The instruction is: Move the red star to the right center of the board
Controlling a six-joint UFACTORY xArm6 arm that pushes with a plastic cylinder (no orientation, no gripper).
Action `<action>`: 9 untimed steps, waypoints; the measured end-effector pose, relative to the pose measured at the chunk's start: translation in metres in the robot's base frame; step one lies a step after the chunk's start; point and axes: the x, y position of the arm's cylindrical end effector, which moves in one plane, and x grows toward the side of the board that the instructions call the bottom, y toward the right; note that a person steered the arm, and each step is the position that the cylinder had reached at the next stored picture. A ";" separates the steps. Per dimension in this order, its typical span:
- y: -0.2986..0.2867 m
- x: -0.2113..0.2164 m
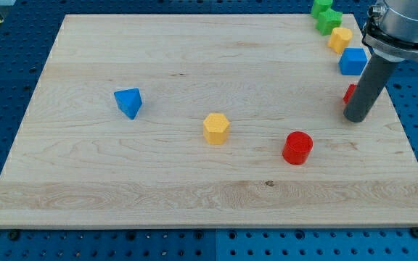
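Note:
The red star point(349, 93) is mostly hidden behind my rod at the view's right; only a small red edge shows. My tip point(356, 118) rests on the board just below and to the right of that red edge, touching or nearly touching it. A blue cube point(353, 61) sits just above the star.
A red cylinder point(297, 148) lies left and below my tip. A yellow hexagon point(215, 128) is at the centre, a blue triangle point(128, 102) at the left. At the top right stand a yellow block point(339, 39) and two green blocks point(329, 22) point(321, 7). The wooden board point(194, 196) ends close right.

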 end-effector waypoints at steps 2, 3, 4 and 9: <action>0.029 0.030; 0.022 0.006; 0.021 -0.002; -0.042 -0.018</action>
